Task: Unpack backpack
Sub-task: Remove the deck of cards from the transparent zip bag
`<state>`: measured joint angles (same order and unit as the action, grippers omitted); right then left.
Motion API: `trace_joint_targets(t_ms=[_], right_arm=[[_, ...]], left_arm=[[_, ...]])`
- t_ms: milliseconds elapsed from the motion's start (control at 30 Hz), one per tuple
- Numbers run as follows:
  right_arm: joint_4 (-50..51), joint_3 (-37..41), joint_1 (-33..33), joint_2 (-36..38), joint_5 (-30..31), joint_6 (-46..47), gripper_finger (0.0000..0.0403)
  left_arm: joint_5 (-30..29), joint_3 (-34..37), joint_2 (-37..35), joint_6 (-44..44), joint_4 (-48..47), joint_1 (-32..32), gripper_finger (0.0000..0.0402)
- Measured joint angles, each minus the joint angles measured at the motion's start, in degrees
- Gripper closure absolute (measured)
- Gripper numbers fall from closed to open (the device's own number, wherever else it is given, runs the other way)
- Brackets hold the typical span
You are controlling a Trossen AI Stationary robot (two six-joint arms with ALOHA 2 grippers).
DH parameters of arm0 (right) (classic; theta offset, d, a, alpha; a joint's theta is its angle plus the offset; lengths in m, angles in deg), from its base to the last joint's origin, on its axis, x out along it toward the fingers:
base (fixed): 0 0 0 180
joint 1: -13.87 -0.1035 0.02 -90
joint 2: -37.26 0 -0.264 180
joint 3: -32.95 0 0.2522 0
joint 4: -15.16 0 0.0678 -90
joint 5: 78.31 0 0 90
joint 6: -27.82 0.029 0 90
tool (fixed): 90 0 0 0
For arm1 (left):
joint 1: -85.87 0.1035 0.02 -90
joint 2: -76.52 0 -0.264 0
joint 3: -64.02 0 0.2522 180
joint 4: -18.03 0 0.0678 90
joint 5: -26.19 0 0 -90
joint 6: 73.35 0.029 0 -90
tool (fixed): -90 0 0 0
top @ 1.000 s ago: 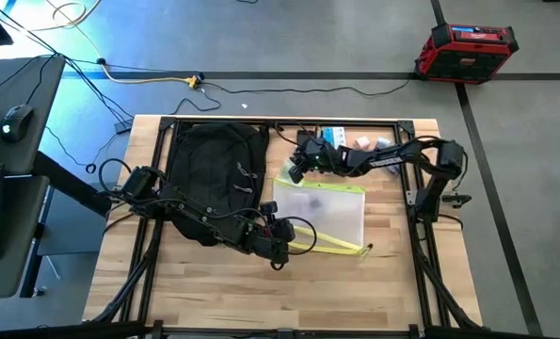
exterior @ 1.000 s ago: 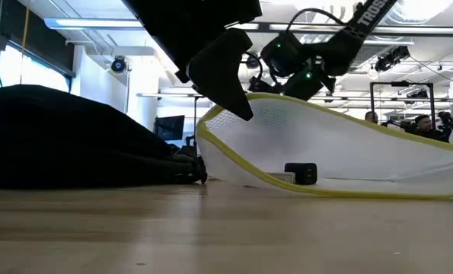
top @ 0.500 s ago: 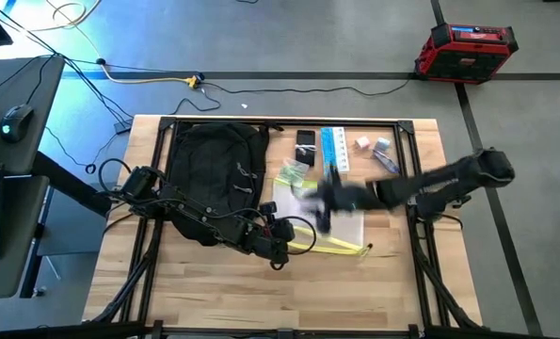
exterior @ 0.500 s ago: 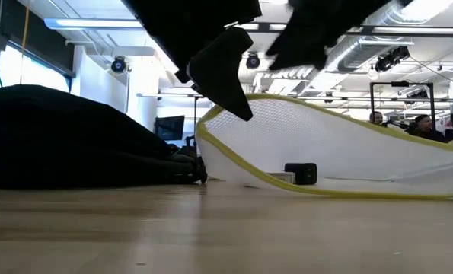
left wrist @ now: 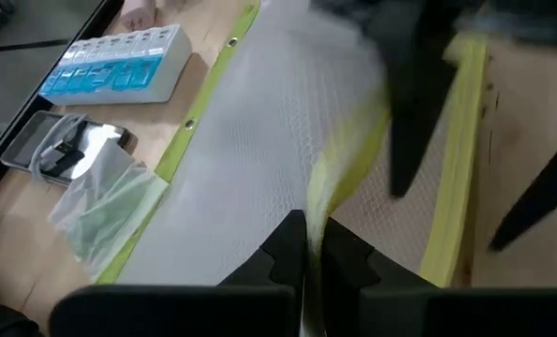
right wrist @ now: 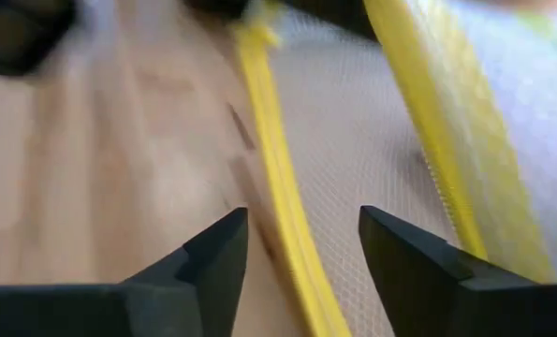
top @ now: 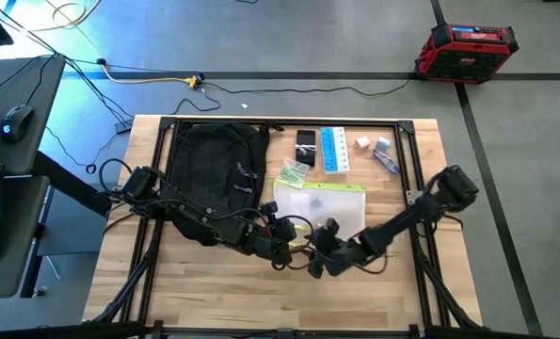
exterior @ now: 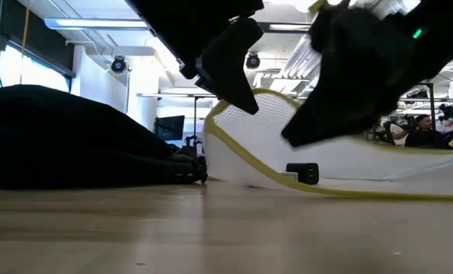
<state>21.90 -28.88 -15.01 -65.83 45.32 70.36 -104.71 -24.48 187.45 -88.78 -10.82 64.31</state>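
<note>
On the left of the wooden tabletop [top: 204, 282] lies the large black fabric backpack [top: 216, 165], flat against the far edge. Just right of its near corner, the left gripper [top: 281, 235] has its jaws pinched shut on the yellow-trimmed edge of a translucent mesh pouch [top: 322, 209], lifting that edge. Beside it, the right gripper [top: 319, 264] hovers over the pouch's near yellow border with jaws parted, holding nothing. Beyond the pouch sits a blue pill organiser [top: 333, 149].
</note>
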Motion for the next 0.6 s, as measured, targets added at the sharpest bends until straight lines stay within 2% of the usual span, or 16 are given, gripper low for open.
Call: trace_joint_targets(t_ms=[167, 267, 400, 600], right_arm=[[0.72, -0.29, 4.73, -0.3, -4.88, 0.4, 0.0139], [3.37, -0.38, 6.81, -0.3, -5.16, 3.12, 0.0117], [9.68, -0.36, 9.62, 0.37, -4.85, 8.23, 0.0112], [12.43, -0.34, 12.4, 2.15, -0.54, 8.41, 0.0112]], left_arm=[[1.88, 0.0, -0.02, 0.96, -0.04, -0.03, 0.0402], [3.44, 0.0, -0.02, 1.0, -0.09, -0.09, 0.0402], [6.48, 0.02, 0.0, 1.0, 0.16, -0.04, 0.0402], [6.95, 0.02, 0.0, 1.02, 0.5, -0.07, 0.0402]])
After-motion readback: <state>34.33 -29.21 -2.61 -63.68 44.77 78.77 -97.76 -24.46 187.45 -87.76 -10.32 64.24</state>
